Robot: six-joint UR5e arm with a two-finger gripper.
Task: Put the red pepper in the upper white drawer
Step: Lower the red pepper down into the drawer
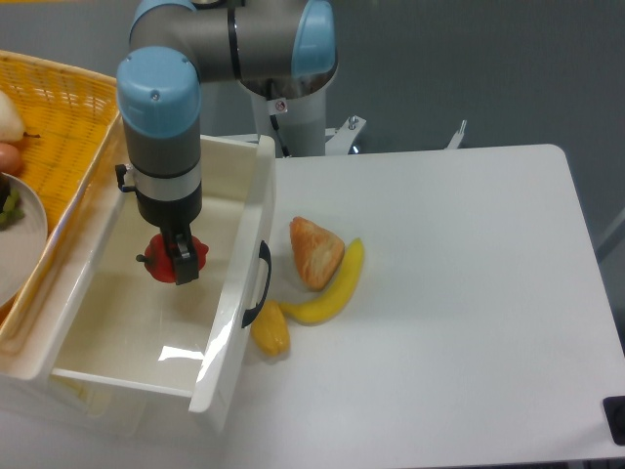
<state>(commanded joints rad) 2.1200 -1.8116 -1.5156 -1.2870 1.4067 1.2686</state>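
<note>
Nearest the camera, the front panel of the upper white drawer is seen, a smooth, glossy plastic box with a dark curved handle on its face. The drawer is pulled open, and a bright reflection lies on its floor.

Just outside the front panel, on the white table, a small yellow pepper lies against the drawer front. A curved yellow banana lies just beside it, touching an orange-brown pastry of rough, wedge-like shape.

Inside the drawer, the gripper is lowered from above. Its two dark fingers are closed narrowly on the red pepper, which is held between them. The pepper is glossy and rounded, with a short dark stem pointing left. It is within the drawer's walls, towards the middle; whether it touches the floor cannot be told.

Above the gripper, the arm's grey cylindrical wrist with a light blue cap is seen, and behind it the base column, which carries a small label too small to be read.

To the far left, a yellow wicker basket of woven texture lies beside the drawer, and the edge of a pale plate overlaps it.
</note>
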